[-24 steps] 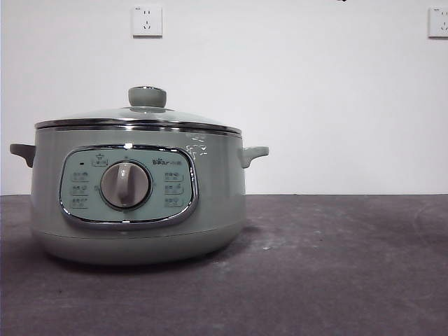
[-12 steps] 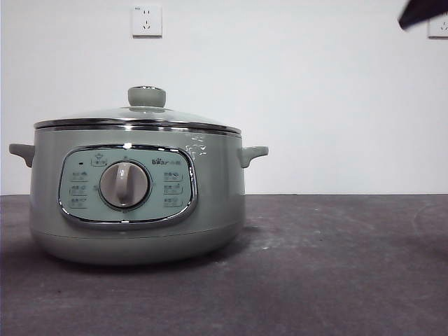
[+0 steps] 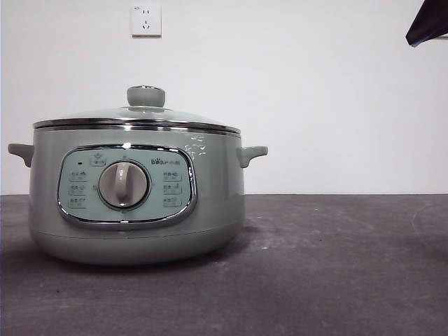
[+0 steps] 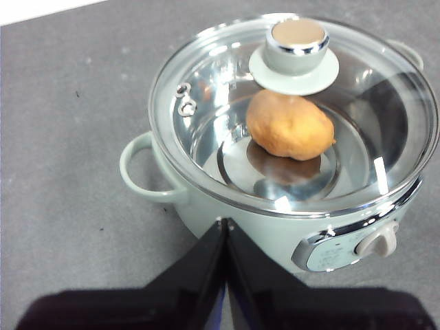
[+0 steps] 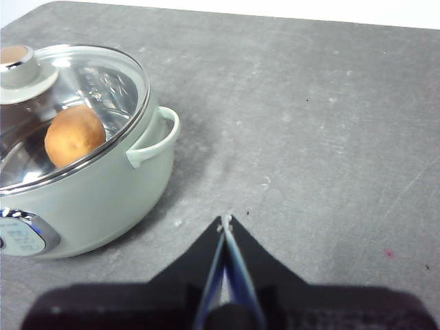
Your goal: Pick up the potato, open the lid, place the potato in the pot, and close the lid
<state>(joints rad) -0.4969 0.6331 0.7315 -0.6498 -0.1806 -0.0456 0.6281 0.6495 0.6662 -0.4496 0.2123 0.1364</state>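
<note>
The potato (image 4: 291,125) lies inside the lidded pot (image 4: 227,227), clear of both arms' pressed-together fingers (image 4: 225,223)

I see even, soft overhead light; glare streaks the glass lid (image 4: 295,110), the pot (image 3: 133,196) casts a faint shadow on the counter (image 3: 336,266), and focus stays sharp.

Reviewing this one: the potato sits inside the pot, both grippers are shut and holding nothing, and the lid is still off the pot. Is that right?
Not quite. The lid is on the pot, closed over its rim; the left wrist view shows the potato through the glass. The rest holds: the left gripper and right gripper are both shut and hold nothing.
</note>
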